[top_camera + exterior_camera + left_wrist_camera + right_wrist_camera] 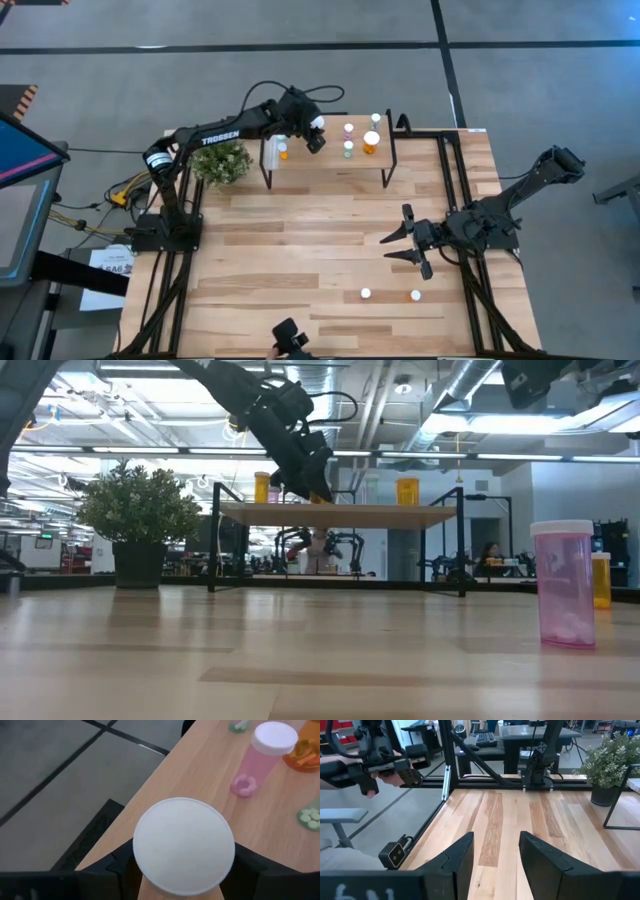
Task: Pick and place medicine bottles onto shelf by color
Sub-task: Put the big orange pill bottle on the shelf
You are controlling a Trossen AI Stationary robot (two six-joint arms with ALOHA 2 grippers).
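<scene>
Two bottles, a white-capped one (366, 294) and an orange one (415, 295), wait on the table well short of the shelf (330, 160), which carries several already. The right gripper (398, 247) idles behind them, spread and empty.

Low down, a pink bottle (564, 584) stands nearest.

At the wrist, the left gripper (183, 870) clamps a capped bottle (183, 845) over the shelf's edge.

This is a robotics lab: a pale plank wooden tabletop (300, 250) on a grey concrete floor (150, 60), exposed silver ceiling ducts (470, 390), and more black robot arms (345, 548) on benches behind.
</scene>
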